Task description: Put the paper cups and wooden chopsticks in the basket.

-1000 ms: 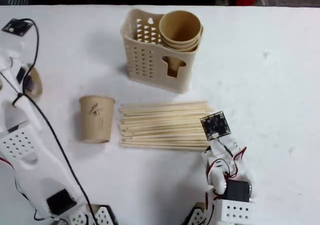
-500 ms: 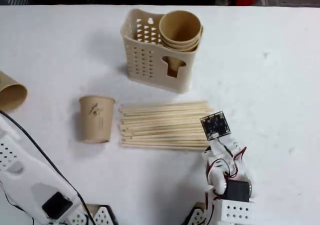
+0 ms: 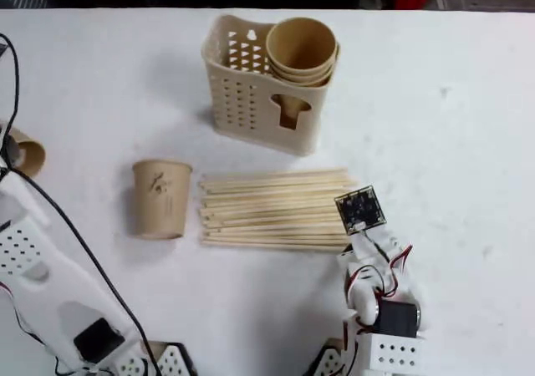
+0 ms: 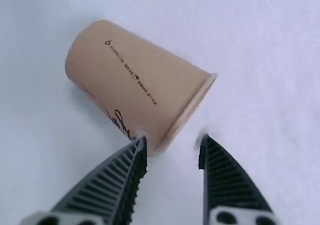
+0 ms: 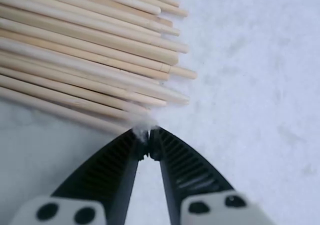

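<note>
High view: the basket (image 3: 242, 100) already holds a stack of cups (image 3: 301, 46). A lone cup (image 3: 161, 199) sits on the tabletop (image 3: 451, 142) just beside the chopsticks (image 3: 272, 209), and a tipped cup (image 3: 27, 152) lies at the far left edge.

Left wrist view: the left gripper (image 4: 172, 146) is spread and empty, one finger at the tipped cup's rim. The step in hand looks like grasping this cup; next, the jaws need to straddle the rim wall and close gently.

Right wrist view: the right gripper (image 5: 148, 137) is clenched on nothing, tips at the chopsticks' near ends.
</note>
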{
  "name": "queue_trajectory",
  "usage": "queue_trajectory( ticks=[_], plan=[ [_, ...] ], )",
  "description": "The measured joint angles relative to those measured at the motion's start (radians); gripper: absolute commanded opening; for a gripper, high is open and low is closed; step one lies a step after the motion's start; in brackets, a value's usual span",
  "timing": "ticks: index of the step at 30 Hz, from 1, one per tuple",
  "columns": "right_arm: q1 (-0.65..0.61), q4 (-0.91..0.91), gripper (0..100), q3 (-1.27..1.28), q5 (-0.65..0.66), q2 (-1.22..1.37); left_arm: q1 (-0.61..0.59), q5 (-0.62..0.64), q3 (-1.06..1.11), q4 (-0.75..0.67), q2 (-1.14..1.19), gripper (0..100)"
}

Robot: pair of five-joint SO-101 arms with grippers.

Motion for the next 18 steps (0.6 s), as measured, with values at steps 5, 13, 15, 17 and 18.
queue_trajectory(
  ticks=[5, 13, 15, 17, 18],
  plan=[
    [0.000, 0.000, 2.1, 0.000, 0.000, 0.000, 0.000, -0.008, 0.087, -0.172, 0.000, 18],
    [0.000, 0.000, 2.1, 0.000, 0.000, 0.000, 0.000, -0.126, 0.282, -0.454, -0.006, 17],
    [0.000, 0.000, 2.1, 0.000, 0.000, 0.000, 0.000, -0.129, 0.328, -0.529, -0.008, 14],
    [0.000, 0.000, 2.1, 0.000, 0.000, 0.000, 0.000, -0.132, 0.376, -0.586, -0.011, 12],
    [0.000, 0.000, 2.1, 0.000, 0.000, 0.000, -0.002, -0.132, 0.394, -0.608, -0.015, 11]
  ],
)
